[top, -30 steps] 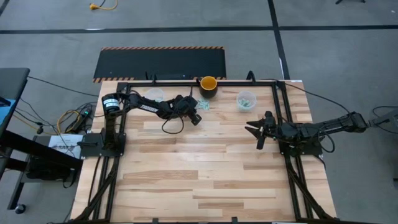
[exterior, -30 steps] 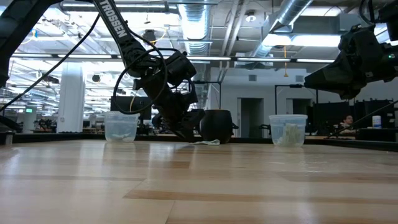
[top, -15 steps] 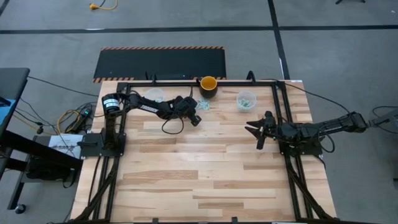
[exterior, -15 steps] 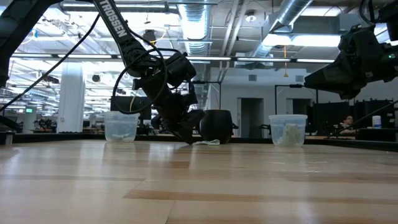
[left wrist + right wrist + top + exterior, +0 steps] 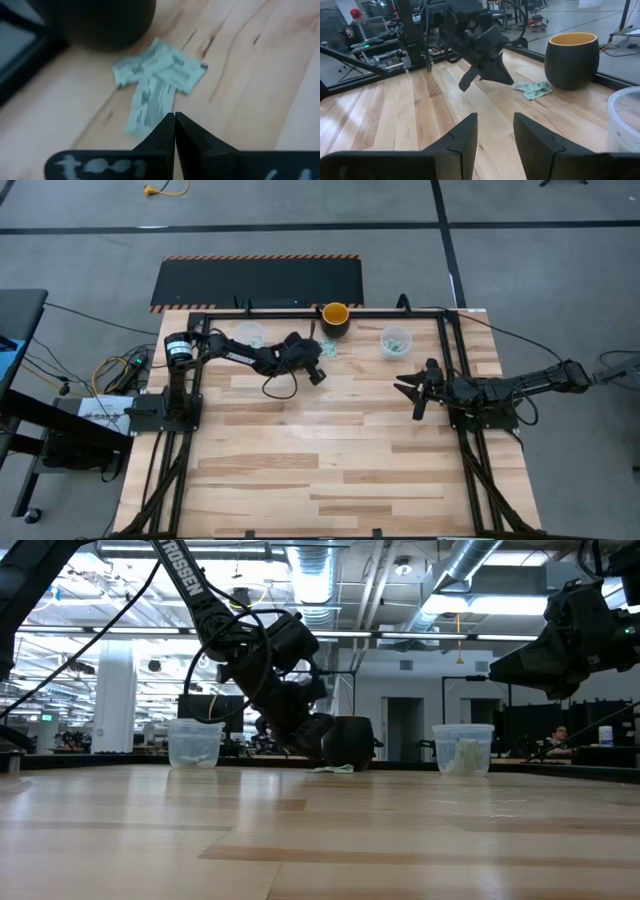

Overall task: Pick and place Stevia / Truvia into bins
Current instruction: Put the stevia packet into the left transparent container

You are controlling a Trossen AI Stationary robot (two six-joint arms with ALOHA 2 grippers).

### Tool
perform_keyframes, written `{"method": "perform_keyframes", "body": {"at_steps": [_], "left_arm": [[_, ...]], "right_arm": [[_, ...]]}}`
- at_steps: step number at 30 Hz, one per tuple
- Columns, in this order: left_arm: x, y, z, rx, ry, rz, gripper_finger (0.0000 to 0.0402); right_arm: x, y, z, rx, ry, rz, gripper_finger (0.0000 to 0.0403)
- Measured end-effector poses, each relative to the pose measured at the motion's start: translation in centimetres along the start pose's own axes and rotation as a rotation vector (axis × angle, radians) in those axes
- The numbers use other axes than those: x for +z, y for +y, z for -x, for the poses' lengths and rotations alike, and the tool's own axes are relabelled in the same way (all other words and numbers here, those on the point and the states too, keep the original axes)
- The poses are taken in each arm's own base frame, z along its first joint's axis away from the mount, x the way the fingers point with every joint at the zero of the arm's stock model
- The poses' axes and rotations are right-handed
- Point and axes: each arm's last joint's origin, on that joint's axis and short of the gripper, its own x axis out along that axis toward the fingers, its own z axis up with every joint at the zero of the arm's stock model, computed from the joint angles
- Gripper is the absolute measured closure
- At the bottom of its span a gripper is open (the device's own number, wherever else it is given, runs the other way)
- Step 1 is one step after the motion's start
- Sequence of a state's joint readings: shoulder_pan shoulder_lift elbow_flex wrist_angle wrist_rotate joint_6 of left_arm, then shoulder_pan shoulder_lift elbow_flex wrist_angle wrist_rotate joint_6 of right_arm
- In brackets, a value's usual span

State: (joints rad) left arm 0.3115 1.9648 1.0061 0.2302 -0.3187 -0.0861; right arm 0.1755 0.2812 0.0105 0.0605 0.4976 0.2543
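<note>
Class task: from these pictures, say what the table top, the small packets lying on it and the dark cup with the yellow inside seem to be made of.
Table top: pale wood planks, smooth; grain and board seams show.
Small green-and-white packets: probably paper, matt, flat and printed.
Dark cup with yellow inside: perhaps ceramic or plastic; thick rounded wall, dull outside; cannot be settled.

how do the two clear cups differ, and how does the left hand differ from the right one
The clear cup on the right holds a visible heap of packets; the clear cup on the left shows little inside. The left hand is shut, lifted above the loose packets; the right hand is open, waiting at the right side of the table. Both cups stand upright.
</note>
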Motion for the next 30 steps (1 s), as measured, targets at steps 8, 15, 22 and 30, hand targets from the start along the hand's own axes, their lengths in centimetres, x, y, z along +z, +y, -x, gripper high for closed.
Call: {"method": "perform_keyframes", "body": {"at_steps": [8,15,22,30], "left_arm": [[0.2,1.0,-0.3,-0.027,-0.006,0.004,0.0355],[-0.2,1.6,-0.6,-0.066,0.042,0.031,0.0275],[-0.5,1.9,-3.2,-0.145,0.098,0.086,0.0255],[-0.4,1.8,-3.2,-0.134,0.151,0.082,0.0306]], "right_arm": [[0.0,0.0,0.0,0.000,0.000,0.000,0.0282],[0.0,0.0,0.0,-0.001,0.000,0.000,0.0282],[0.0,0.0,0.0,-0.001,-0.001,0.000,0.0282],[0.0,0.0,0.0,-0.009,-0.002,0.000,0.0282]]}}
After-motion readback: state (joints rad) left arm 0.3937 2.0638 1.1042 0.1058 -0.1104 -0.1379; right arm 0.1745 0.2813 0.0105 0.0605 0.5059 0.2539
